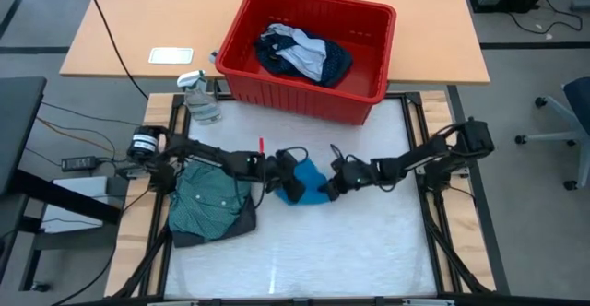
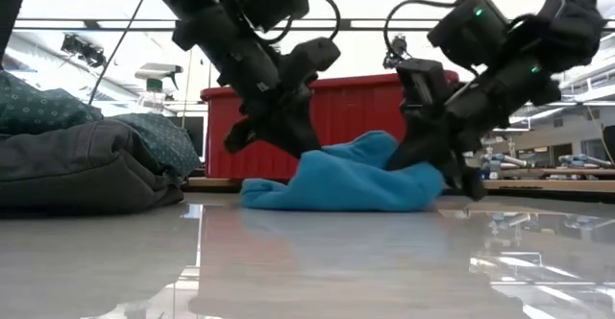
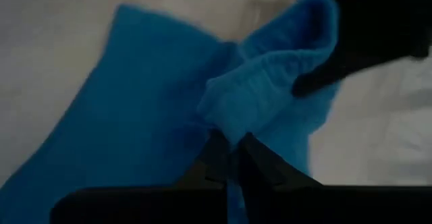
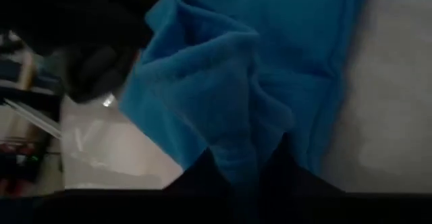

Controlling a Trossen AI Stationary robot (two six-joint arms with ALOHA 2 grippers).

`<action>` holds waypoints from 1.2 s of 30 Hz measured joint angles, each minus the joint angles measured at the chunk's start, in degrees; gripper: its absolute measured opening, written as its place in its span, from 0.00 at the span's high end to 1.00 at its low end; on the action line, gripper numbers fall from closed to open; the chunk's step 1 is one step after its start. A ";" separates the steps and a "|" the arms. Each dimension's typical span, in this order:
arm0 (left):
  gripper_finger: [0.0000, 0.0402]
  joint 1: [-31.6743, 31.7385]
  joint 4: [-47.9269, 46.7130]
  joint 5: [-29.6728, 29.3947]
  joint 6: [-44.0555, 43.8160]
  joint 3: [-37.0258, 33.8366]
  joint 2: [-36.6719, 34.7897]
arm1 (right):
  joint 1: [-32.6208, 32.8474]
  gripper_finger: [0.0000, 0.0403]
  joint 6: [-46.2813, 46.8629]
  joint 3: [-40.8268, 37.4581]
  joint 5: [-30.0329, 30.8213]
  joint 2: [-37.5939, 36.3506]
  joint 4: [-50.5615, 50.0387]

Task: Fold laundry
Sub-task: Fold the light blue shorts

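A small bright blue piece [image 1: 312, 179] of the laundry lies bunched on the white table top, between my two grippers. My left gripper [image 1: 288, 186] is at its left side and my right gripper [image 1: 330, 188] at its right side; each is shut on the cloth. In the low view the blue piece [image 2: 346, 180] rests on the table as a low heap. A teal-green shirt [image 1: 205, 200] lies folded on a dark grey piece [image 1: 241, 223] at the table's left. A navy dotted piece [image 1: 332, 62] and a whitish piece [image 1: 295, 52] lie in the red bin. My left gripper pinches a bunched fold [image 3: 228, 131] of the blue piece between its two fingers [image 3: 260, 163], slanting down from the table's left. The cloth is slack and its bulk lies on the table. My right gripper has a bunched ridge [image 4: 243, 153] of the blue piece between its two fingers [image 4: 287, 166], slanting down from the table's right. Several layers seem gathered there. The cloth is slack and rests on the table.
The red bin [image 1: 267, 94] stands at the table's far edge, and a clear spray bottle [image 1: 201, 99] stands left of it. The folded pile takes the left side. Bare white table top [image 1: 350, 251] stretches along the near side and to the right.
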 joint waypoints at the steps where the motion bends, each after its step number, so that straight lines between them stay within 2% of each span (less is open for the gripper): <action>1: 0.96 0.44 0.92 -0.06 -0.06 0.00 -0.05 | -0.81 0.81 -0.01 -0.56 -0.52 -0.01 1.74; 5: 0.96 1.96 0.26 -0.70 0.29 -0.09 -3.60 | -2.04 0.62 -0.89 -1.24 -0.67 -1.49 7.18; 8: 0.96 2.88 -5.41 -4.66 -0.21 0.00 -6.78 | -2.65 0.50 -1.44 -1.22 0.17 -3.25 7.53; 12: 0.96 3.82 -15.48 -13.05 -3.74 -0.02 -8.86 | -3.08 0.39 -2.04 -1.22 0.73 -5.03 7.37; 14: 0.96 4.79 -17.53 -13.59 -4.22 -0.02 -8.69 | -3.06 0.36 -1.96 -1.24 1.09 -5.14 6.66; 18: 0.96 7.15 -18.08 -13.12 -3.40 -0.04 -5.98 | -3.21 0.35 1.12 -1.24 1.68 -4.77 4.21; 22: 0.96 9.84 -18.16 -13.04 -7.35 -0.04 -5.11 | -2.80 0.36 5.03 -1.24 2.92 -4.67 3.95; 27: 0.96 10.59 -18.99 -17.08 -8.63 -0.04 -5.74 | -1.42 0.37 5.35 -1.22 7.44 -4.97 7.35; 31: 0.96 11.63 -24.52 -21.04 -11.45 0.00 -4.40 | -1.33 0.39 5.27 -1.22 9.58 -4.97 7.47; 36: 0.96 12.79 -27.06 -19.49 -11.05 -0.05 -0.23 | -1.33 0.39 4.87 -1.20 9.25 -4.97 7.67</action>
